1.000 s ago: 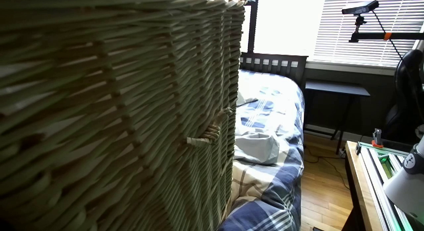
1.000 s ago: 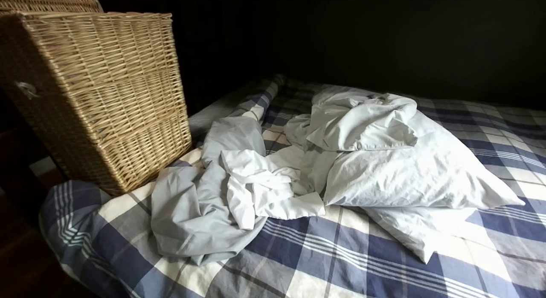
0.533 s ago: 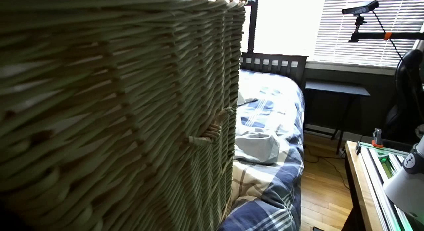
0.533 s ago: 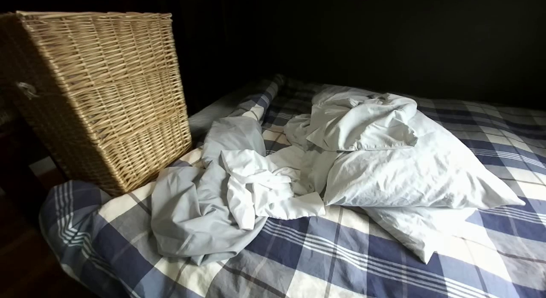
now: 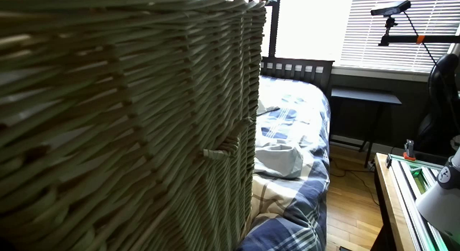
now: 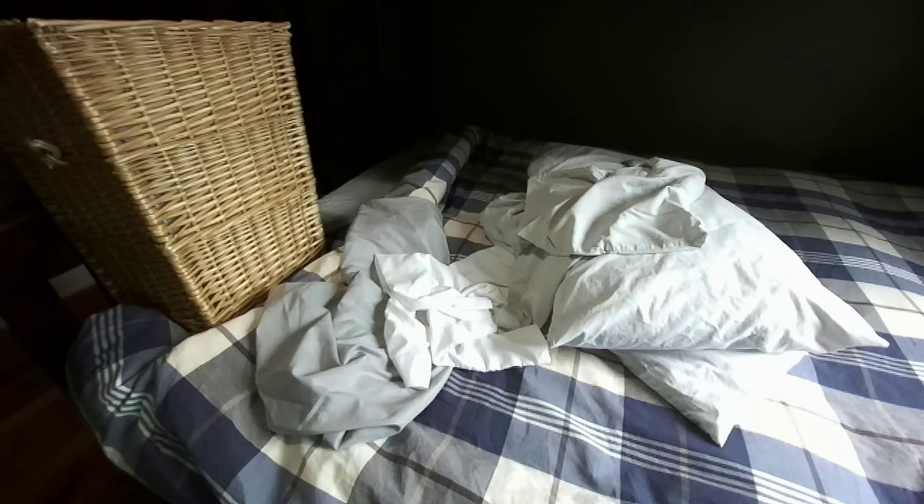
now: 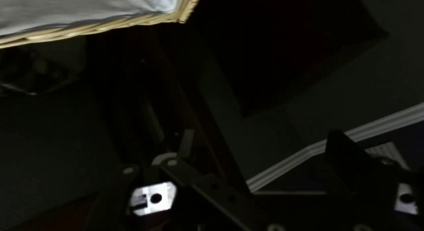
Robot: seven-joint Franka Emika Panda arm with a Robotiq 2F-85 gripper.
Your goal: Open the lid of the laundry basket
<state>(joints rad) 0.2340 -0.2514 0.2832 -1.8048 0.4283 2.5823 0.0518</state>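
The opening looks all done, with no more to do: pale cloth (image 7: 96,9) shows inside the laundry basket (image 6: 188,157) on the left, and the empty gripper (image 7: 261,140) is spread wide.

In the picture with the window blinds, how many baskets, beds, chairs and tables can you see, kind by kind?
Laundry basket: 1
Plaid-covered bed: 1
Black chair, cut off at the picture's edge: 1
Dark table and wood-edged table: 2
Total: 5
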